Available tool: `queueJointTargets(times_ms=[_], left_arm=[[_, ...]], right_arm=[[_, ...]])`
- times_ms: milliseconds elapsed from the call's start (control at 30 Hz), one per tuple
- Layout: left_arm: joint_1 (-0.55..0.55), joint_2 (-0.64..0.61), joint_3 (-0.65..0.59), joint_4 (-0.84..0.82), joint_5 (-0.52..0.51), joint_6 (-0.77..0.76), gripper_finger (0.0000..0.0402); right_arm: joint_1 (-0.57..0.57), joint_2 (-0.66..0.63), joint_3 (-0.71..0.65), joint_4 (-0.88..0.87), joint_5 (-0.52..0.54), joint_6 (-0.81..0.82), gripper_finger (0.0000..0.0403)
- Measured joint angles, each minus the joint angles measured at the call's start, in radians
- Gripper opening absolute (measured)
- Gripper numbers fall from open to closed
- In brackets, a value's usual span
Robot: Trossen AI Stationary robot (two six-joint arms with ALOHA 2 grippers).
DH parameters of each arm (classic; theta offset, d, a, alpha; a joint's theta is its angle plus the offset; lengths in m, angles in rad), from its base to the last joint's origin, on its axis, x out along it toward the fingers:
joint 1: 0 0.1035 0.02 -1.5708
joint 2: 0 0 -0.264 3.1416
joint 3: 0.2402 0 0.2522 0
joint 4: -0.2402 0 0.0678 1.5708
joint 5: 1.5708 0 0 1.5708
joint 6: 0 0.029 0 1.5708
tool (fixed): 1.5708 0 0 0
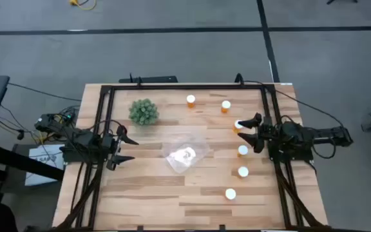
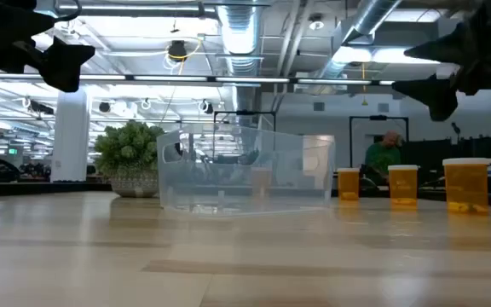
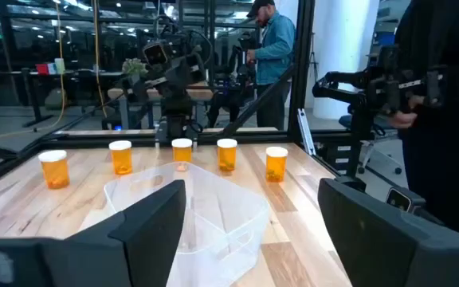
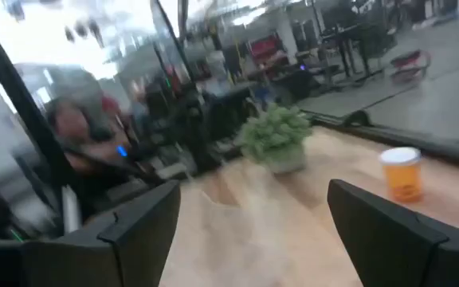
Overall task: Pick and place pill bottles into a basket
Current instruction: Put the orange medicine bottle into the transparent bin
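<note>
Six orange pill bottles with white caps stand upright on the table's right half: two at the far side [image 1: 190, 100] [image 1: 225, 105], one [image 1: 238, 125] beside my right gripper's far finger, and three in a line toward the near edge [image 1: 243, 150] [image 1: 243, 171] [image 1: 230, 193]. The clear basket [image 1: 185, 156] sits at the table's middle and also shows in the low view [image 2: 245, 170]. My right gripper [image 1: 257, 133] is open and raised above the table at the right. My left gripper [image 1: 127, 147] is open and raised at the left, facing the basket [image 3: 205, 211].
A green spiky plant [image 1: 144, 111] stands far left of the basket. A dark frame [image 1: 185, 86] runs round the table's edges. People show in the room beyond the table [image 3: 273, 48]. Bare wood lies near the front edge.
</note>
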Motion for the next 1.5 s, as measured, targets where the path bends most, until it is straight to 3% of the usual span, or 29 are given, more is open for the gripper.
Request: queueJointTargets(times_ms=[100,333,600,767,933,1100,1267,1500], left_arm=[[0.0,0.0,0.0,0.0,0.0,0.0,0.0277],[0.0,0.0,0.0,0.0,0.0,0.0,0.0277],[0.0,0.0,0.0,0.0,0.0,0.0,0.0277],[0.0,0.0,0.0,0.0,0.0,0.0,0.0277],[0.0,0.0,0.0,0.0,0.0,0.0,0.0277],[0.0,0.0,0.0,0.0,0.0,0.0,0.0277],[0.0,0.0,0.0,0.0,0.0,0.0,0.0277],[0.0,0.0,0.0,0.0,0.0,0.0,0.0277]], right_arm=[[0.0,0.009,0.049,-0.099,0.033,-0.149,0.0311],[-0.012,0.117,0.108,-0.153,0.261,-0.198,0.0311],[-0.057,0.424,0.256,-0.159,0.382,-0.177,0.0311],[-0.098,0.673,0.467,-0.33,0.374,-0.008,0.0311],[-0.111,0.923,0.707,-0.622,0.357,0.199,0.0311],[-0.14,1.124,0.911,-0.885,0.219,0.346,0.0311],[-0.13,1.209,0.977,-0.952,0.186,0.368,0.0311],[-0.157,1.206,0.941,-1.037,0.145,0.459,0.0311]])
